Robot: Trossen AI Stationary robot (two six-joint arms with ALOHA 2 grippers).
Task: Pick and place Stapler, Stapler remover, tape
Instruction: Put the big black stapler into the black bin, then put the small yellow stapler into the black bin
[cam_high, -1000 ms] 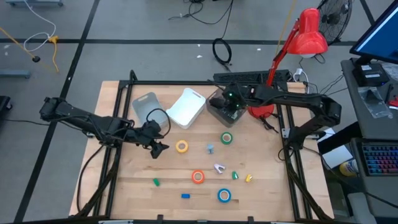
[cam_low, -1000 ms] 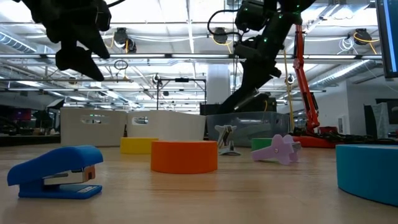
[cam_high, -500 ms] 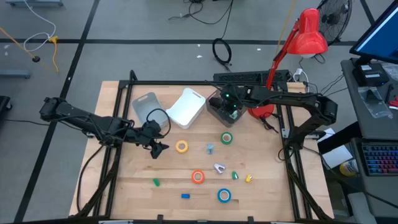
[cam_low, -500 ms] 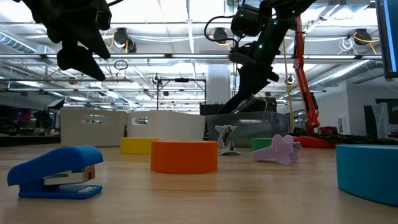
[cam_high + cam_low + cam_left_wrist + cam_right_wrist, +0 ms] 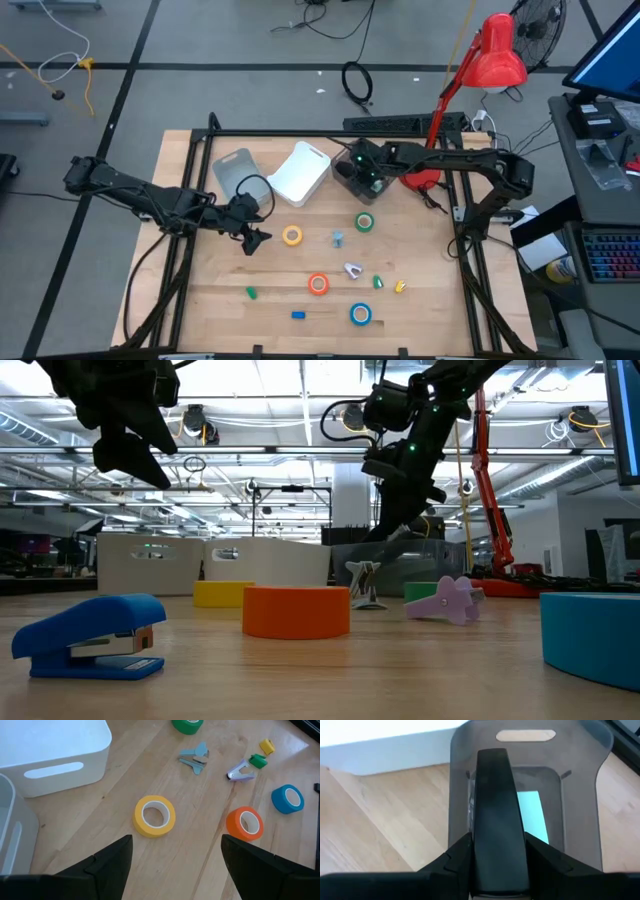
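Smoky translucent plastic bin [image 5: 530,795] sits directly under the right gripper [image 5: 362,165], fingers closed on a long black object, likely just before a drop; a pale blue item inside is unclear. Left gripper [image 5: 172,865] hangs spread beside the yellow tape roll [image 5: 154,815], probably its next pick.

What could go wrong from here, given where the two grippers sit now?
1. The left gripper hangs open beside the yellow tape roll, not over it; a straight descent might clip the ring's edge and push it toward the white bin.
2. The right gripper, fingers closed on a long black object, is over the grey bin; moving sideways while low could catch the bin wall and drag it.
3. The green tape roll lies near that bin and could get bumped.
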